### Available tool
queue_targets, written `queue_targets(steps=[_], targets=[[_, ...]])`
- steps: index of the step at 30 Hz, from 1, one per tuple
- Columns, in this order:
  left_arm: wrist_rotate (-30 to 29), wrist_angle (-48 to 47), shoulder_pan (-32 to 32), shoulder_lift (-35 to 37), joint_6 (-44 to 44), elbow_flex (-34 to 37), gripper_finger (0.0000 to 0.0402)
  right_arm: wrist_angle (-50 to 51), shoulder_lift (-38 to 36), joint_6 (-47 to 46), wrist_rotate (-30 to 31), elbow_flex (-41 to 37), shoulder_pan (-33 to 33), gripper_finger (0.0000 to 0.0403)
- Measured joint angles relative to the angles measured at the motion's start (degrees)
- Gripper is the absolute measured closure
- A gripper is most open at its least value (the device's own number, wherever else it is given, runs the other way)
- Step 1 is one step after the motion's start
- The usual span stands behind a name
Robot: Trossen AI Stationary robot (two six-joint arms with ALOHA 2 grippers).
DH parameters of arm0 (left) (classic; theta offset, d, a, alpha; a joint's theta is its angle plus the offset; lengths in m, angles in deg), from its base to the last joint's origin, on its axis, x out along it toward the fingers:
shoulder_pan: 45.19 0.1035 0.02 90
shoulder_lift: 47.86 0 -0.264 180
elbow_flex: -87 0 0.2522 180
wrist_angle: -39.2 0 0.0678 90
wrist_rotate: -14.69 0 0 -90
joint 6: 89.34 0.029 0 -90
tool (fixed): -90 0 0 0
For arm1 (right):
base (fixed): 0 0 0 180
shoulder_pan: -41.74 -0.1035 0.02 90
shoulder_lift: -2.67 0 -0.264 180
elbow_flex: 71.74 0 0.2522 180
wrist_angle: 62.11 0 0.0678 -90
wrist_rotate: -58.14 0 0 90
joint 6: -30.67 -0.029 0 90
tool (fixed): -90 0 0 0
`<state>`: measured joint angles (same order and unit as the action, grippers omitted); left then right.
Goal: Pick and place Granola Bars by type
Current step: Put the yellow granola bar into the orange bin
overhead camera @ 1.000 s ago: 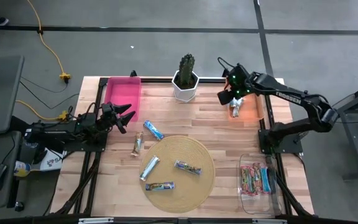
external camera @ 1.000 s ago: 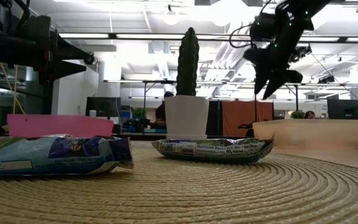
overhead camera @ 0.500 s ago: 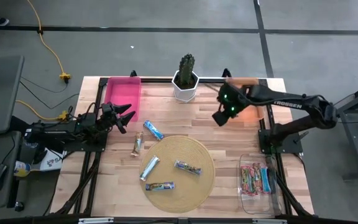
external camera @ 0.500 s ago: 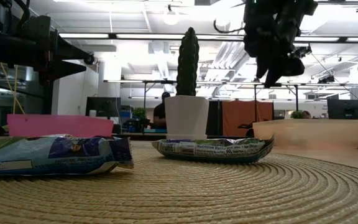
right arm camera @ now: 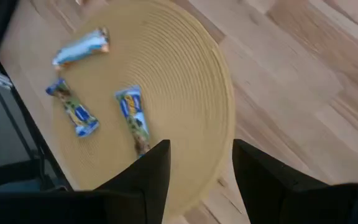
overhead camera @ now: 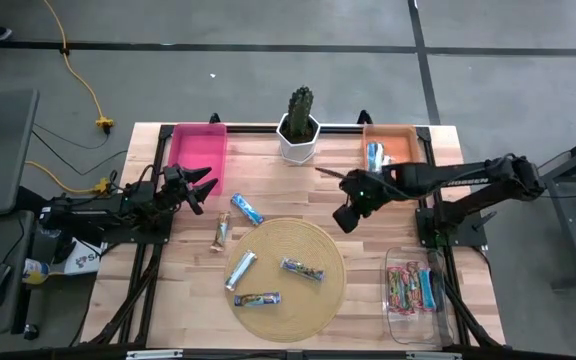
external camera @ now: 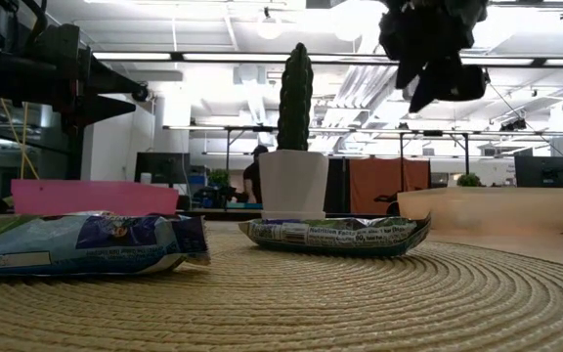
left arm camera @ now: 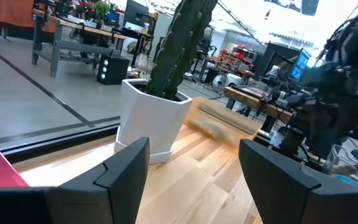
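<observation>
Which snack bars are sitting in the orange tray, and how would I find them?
Start at the white pot with the green cactus on the table's far edge. Beside it, at the corner, is the orange plastic bin. Its bars, the blue-and-white foil-wrapped bar and a silvery-white one, lie together; the others lie elsewhere.

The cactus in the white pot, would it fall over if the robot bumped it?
Possibly. The cactus stands tall and narrow above its white pot, so a knock up high could tip it. The pot looks wide and flat-bottomed, which should steady it against a gentle push low down. It probably would not roll, since its sides look angular.
</observation>
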<state>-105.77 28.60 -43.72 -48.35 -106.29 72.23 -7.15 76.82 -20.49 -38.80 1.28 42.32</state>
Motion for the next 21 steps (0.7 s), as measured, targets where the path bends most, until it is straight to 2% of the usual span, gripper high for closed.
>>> queue_targets(steps=[6,13,21], targets=[[1.65,0.01,-0.02,0.0,-1.89,0.01,0.0156,-7.12,0.0,-4.28,5.17,-0.02,-5.74,0.0247],[8.96,-0.13,-0.02,0.01,-4.57,-0.01,0.0156,-13.05,0.0,-4.01,10.42,-0.02,-10.71,0.0247],[19.98,0.02,-0.02,0.01,-12.03,-0.01,0.0156,-12.95,0.0,2.36,10.49,-0.02,-11.67,0.0247]])
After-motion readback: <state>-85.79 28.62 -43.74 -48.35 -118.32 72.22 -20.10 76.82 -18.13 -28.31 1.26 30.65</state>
